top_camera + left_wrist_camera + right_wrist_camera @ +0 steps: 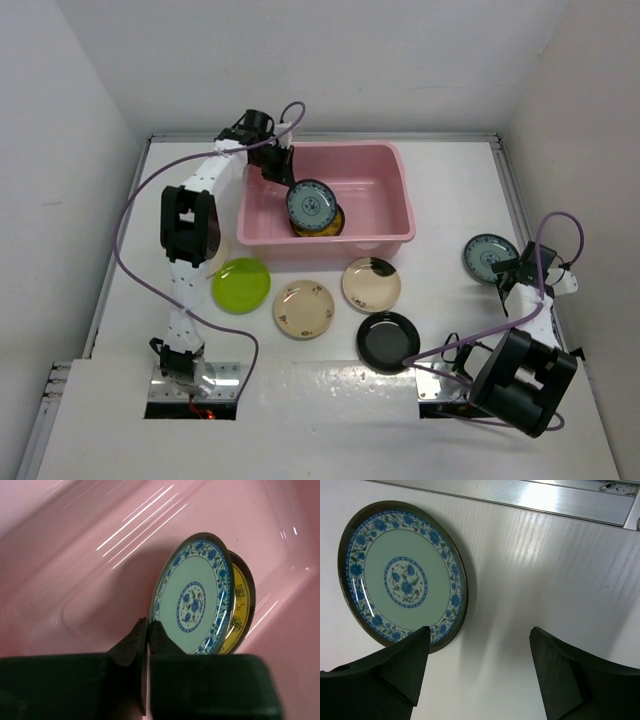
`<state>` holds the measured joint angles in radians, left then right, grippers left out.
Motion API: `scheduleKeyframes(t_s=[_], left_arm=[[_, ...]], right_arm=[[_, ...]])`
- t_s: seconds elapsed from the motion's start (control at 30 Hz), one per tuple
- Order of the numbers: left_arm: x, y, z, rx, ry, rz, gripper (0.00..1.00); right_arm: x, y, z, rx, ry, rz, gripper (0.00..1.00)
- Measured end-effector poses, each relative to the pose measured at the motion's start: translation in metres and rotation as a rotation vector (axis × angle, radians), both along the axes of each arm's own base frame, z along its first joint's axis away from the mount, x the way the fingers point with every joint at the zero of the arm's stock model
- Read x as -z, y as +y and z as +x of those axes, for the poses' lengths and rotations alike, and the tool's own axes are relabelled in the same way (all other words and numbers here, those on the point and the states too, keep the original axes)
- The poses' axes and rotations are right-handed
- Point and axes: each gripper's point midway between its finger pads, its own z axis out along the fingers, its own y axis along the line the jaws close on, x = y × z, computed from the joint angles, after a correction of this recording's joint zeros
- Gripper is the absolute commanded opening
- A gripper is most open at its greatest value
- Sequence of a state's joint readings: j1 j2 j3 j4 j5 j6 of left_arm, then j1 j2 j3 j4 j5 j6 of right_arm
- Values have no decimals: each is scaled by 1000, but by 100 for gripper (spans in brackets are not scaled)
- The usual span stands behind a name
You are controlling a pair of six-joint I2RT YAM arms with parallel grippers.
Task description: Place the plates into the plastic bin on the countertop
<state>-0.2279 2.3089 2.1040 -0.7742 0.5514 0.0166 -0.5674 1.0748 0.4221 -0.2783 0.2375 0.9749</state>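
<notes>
The pink plastic bin (395, 170) stands at the back middle of the white countertop (450, 190). Inside it my left gripper (148, 626) is shut on the rim of a blue-green patterned plate (192, 597), held tilted over a dark-yellow plate (240, 607) on the bin floor. At the right, my right gripper (480, 635) is open just beside a second blue-green plate (402, 575) lying flat, its left finger over the plate's near rim. In front of the bin lie lime green (241, 284), cream patterned (304, 308), cream-and-black (371, 284) and black (388, 340) plates.
White walls enclose the countertop on three sides. A metal rail (545, 497) runs along the right edge near the right gripper. Purple cables (140, 200) loop off both arms. The arm bases sit at the near edge.
</notes>
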Motion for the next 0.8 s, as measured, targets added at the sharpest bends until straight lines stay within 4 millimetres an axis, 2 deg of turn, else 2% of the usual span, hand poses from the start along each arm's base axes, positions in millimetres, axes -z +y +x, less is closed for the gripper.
scheduleKeyframes(t_s=[0.13, 0.2, 0.27, 0.43, 0.57, 0.73, 0.8], left_arm=[[5, 2, 1, 19, -19, 21, 55], [8, -1, -1, 30, -24, 32, 61], [10, -5, -3, 42, -29, 40, 65], [4, -5, 2, 41, -52, 46, 66], [-16, 5, 16, 15, -109, 42, 66], [-47, 27, 24, -32, -171, 43, 66], [-61, 32, 25, -45, -196, 42, 66]], right_arm=[[-1, -1, 3, -9, -17, 3, 86], [1, -1, 4, -8, -19, 17, 86], [7, -1, 5, -11, -12, 36, 83], [26, 5, 7, -29, 16, 98, 78], [25, -6, 29, -42, -38, 74, 74], [23, -16, 54, -62, -107, 63, 74], [22, -18, 61, -64, -128, 63, 68]])
